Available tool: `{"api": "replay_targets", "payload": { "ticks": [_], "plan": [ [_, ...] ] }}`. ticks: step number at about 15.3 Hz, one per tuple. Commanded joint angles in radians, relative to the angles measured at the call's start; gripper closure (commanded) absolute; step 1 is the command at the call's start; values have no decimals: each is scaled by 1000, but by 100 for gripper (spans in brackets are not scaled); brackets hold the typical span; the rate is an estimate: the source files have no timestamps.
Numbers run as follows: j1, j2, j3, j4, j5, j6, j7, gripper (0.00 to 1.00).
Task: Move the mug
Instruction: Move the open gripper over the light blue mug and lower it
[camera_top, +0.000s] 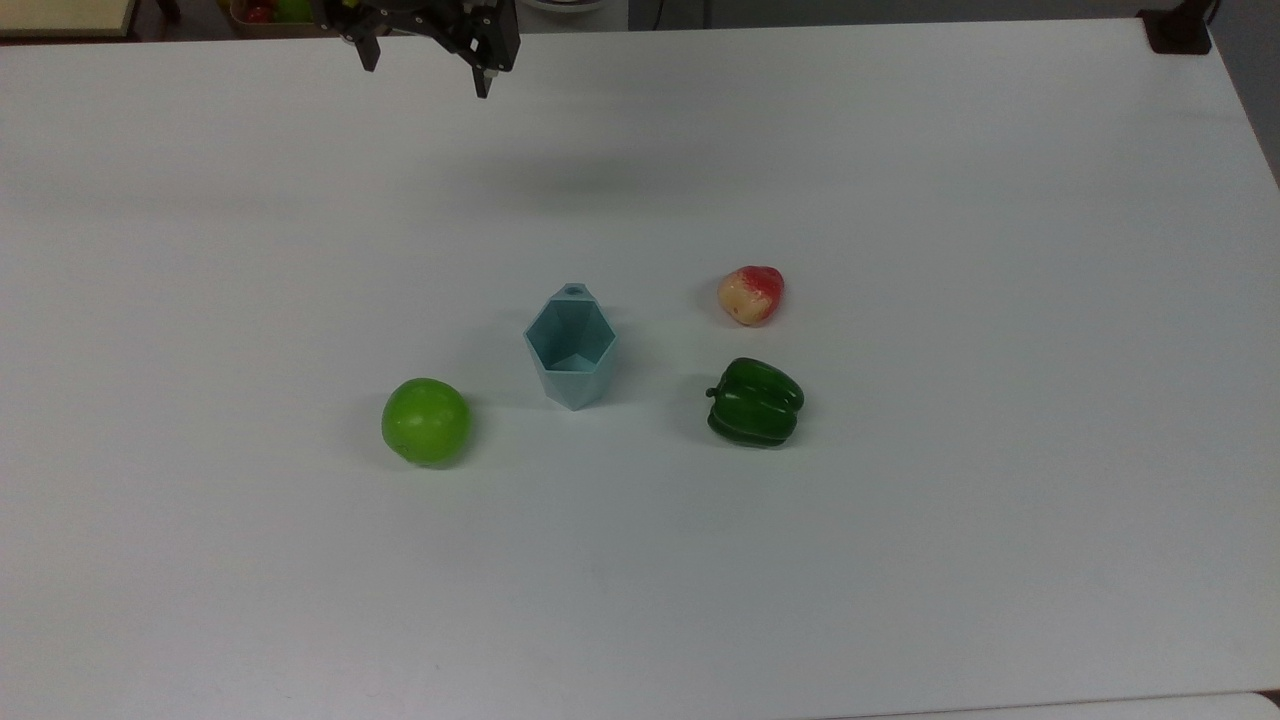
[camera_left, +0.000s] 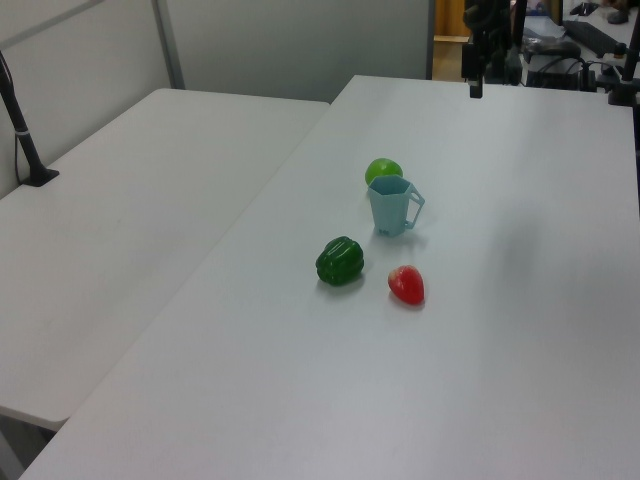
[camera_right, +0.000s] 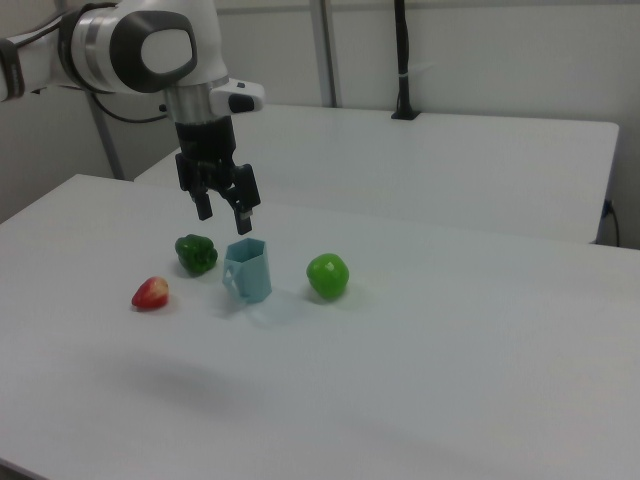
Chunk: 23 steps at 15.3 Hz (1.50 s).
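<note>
A: Where is the tool (camera_top: 425, 70) right now?

B: In the top view it sits at the far 12 o'clock edge of the counter (camera_top: 900, 560), above the surface, its two dark fingers (camera_top: 483, 82) pointing down and set clearly apart (spread wide, nothing between them). In the right view the white arm (camera_right: 140, 45) reaches in from the right view's upper left, bends at a rounded joint and drops straight down, so the tool (camera_right: 222, 208) hangs vertically.

A: And the mug (camera_top: 570, 347)?

B: Upright near the middle of the counter, hexagonal rim facing up. In the top view its handle nub points to 12 o'clock, toward the tool, which is well apart from it. In the left view the mug (camera_left: 392, 206) shows its handle on the left view's right.

A: What lies around it?

B: Taking the mug as the dial's centre in the top view: a green apple (camera_top: 426, 421) at about 8 o'clock, a green bell pepper (camera_top: 755, 402) at about 4 o'clock, and a red-and-yellow fruit (camera_top: 751, 294) at about 2 o'clock. None touches the mug. The pepper and the red fruit lie near each other.
</note>
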Motion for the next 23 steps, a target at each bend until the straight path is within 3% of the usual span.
{"api": "replay_targets", "payload": {
  "ticks": [1,8,15,23],
  "plan": [
    [-6,-8,3,-9,2,20,-20,0],
    [-3,10,3,-11,45,50,-24,0],
    [14,74,17,-19,45,139,-67,0],
    [94,190,16,-19,37,207,-49,2]
  ]
}}
